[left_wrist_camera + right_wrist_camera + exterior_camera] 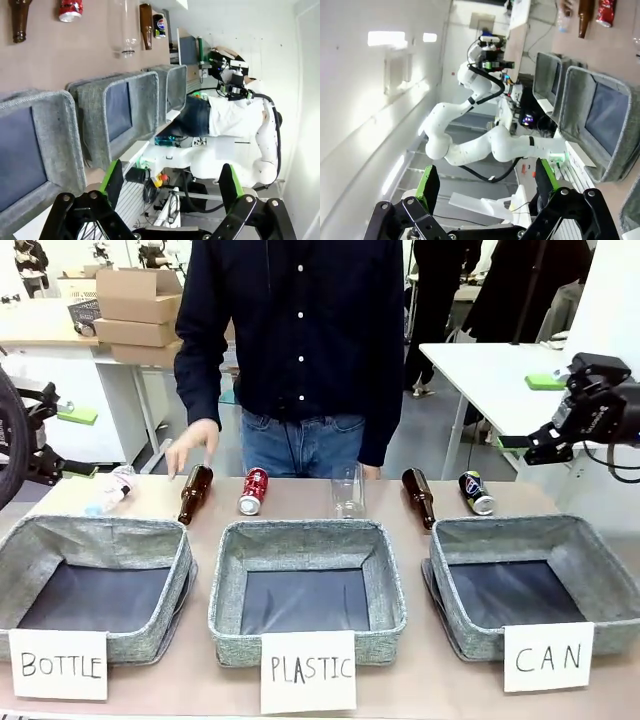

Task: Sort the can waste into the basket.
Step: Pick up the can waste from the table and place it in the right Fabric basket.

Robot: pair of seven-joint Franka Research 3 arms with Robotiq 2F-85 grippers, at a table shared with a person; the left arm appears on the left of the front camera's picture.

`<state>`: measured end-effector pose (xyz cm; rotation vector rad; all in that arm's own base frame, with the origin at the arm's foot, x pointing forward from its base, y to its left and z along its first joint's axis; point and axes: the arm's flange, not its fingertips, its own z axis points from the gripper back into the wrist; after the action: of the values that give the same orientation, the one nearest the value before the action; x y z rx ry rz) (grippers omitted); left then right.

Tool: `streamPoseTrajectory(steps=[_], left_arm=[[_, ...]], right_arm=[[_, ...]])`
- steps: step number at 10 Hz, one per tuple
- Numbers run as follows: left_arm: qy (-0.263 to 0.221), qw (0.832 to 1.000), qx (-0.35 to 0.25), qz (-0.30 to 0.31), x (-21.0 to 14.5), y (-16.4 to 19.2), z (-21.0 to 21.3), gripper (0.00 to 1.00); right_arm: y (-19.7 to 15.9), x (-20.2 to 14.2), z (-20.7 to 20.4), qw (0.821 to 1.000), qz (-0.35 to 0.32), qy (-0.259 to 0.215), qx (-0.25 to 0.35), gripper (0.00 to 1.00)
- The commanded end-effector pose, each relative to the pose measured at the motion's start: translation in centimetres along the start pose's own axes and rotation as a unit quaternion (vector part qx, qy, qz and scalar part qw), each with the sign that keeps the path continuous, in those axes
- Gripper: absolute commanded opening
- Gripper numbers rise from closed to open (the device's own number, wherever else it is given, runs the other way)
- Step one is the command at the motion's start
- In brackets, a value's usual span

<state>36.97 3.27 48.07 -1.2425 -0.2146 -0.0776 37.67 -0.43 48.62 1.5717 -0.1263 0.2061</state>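
The red can (pixel 253 491) lies on the table behind the middle bin, also seen as the red can (pixel 70 10) in the left wrist view. The dark can (pixel 477 492) lies just behind the grey basket (pixel 500 530) fronted by the "CAN" card (pixel 548 657). My right gripper (pixel 545 445) hangs above and to the right of the dark can, off the table's right end. Its own view shows the right gripper (pixel 486 174) open and empty. My left gripper (pixel 172 172) is open and empty too, far from both cans.
Bins marked "BOTTLE" (pixel 60 540) and "PLASTIC" (pixel 300 535) stand left and middle. Two brown bottles (pixel 194 493) (pixel 419 496), a clear bottle (pixel 348 490) and a plastic bottle (pixel 110 490) share the back row. A person's hand (pixel 192 445) hovers over the left brown bottle.
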Motion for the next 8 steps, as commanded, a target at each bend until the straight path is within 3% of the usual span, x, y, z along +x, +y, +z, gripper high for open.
streamPoseTrajectory(steps=[1,4,5,6,7,8], left_arm=[[0.013,1.000,-0.008,-0.011,-0.2,0.2,0.6,1.00],[0.013,1.000,-0.008,-0.011,-0.2,0.2,0.6,1.00],[0.013,1.000,-0.008,-0.011,-0.2,0.2,0.6,1.00],[0.013,1.000,-0.008,-0.011,-0.2,0.2,0.6,1.00],[0.013,1.000,-0.008,-0.011,-0.2,0.2,0.6,1.00],[0.013,1.000,-0.008,-0.011,-0.2,0.2,0.6,1.00]], right_arm=[[0.2,0.1,0.4,1.000,0.015,0.002,0.006,1.00],[0.1,0.0,0.1,1.000,0.006,0.003,0.000,1.00],[0.6,2.5,-2.3,0.980,-0.004,-0.073,-0.185,1.00],[0.9,5.5,-3.2,0.941,0.011,-0.113,-0.319,1.00],[0.5,8.9,-2.9,0.848,0.007,-0.206,-0.488,1.00],[0.0,10.7,-2.9,0.798,0.011,-0.201,-0.569,1.00]])
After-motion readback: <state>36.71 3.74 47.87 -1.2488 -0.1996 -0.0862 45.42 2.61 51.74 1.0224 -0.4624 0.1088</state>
